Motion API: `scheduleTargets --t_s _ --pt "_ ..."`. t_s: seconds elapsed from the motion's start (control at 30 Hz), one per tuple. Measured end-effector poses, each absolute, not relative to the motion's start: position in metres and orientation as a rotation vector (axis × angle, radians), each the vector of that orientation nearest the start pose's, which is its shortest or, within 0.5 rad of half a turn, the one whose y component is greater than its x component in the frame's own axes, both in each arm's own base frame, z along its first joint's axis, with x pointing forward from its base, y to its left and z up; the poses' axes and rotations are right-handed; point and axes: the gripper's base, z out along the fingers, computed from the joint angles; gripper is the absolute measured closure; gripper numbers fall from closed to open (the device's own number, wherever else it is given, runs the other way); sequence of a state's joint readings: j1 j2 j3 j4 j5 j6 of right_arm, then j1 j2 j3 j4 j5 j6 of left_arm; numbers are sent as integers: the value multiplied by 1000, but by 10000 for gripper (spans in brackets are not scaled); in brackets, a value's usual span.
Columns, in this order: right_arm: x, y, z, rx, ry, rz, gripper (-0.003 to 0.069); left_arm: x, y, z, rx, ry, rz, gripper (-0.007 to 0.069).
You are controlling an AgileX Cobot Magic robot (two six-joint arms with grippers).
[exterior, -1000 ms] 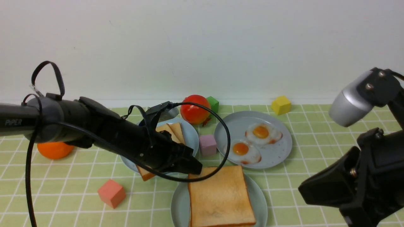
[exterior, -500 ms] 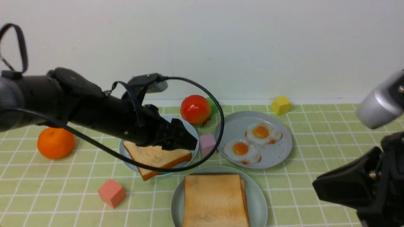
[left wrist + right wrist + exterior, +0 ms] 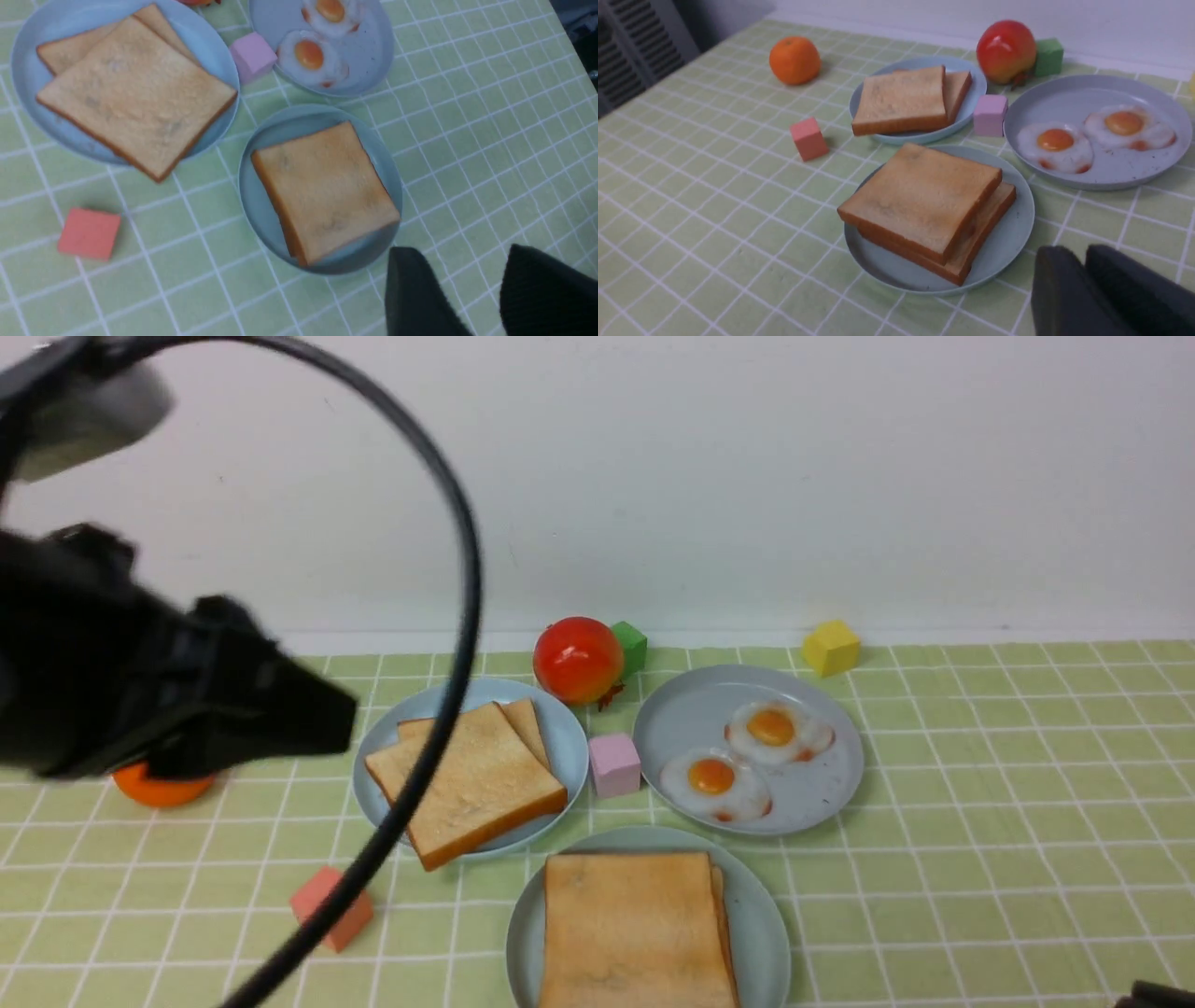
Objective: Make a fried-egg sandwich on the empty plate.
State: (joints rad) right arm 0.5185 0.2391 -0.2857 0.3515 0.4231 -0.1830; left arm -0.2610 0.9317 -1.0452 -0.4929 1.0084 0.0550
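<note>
Lying near right pincer [image 3: 1083, 289]: sandwich [image 3: 924, 210]

Bright, even light, soft shadows; the wrist views slightly blurred.

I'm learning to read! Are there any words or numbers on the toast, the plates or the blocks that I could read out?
None: no word, number or sign can be read in these pictures.
The sandwich, the plate under it, the pink block and the yellow block are all plain.
</note>
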Motion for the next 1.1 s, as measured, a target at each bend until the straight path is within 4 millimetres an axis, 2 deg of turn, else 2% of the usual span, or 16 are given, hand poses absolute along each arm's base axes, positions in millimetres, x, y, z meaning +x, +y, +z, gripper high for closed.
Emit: scheduleTargets --t_s 0.07,0.1,0.13,0.17,0.23,0.33,0.5,0.9,1.0,1.03,1.1 --pt "47 41 251 -427 1784 600 556 119 -71 381 199 2340 -762 538" --pt "47 41 251 -423 1778 602 556 116 -70 380 192 2338 -767 549" --pt "44 39 249 -405 1746 610 554 92 -64 368 145 2329 -800 624" --pt "44 38 249 -401 1735 610 554 89 -63 367 133 2330 -807 635" --pt "42 36 252 -378 1682 616 553 61 -56 344 63 2318 -838 638" --pt "42 35 255 -362 1645 615 549 48 -51 326 -13 2313 -853 638" --pt "42 35 256 -361 1639 611 540 40 -48 321 -86 2272 -896 638" --pt "42 35 256 -363 1638 608 524 40 -48 320 -92 2278 -894 638" --pt "42 35 255 -363 1639 608 522 38 -44 318 -13 2251 -800 638" --pt "42 35 255 -363 1639 608 521 36 -36 317 71 2199 -660 638" --pt "42 35 255 -363 1639 608 518 34 -28 316 135 2095 -519 638"
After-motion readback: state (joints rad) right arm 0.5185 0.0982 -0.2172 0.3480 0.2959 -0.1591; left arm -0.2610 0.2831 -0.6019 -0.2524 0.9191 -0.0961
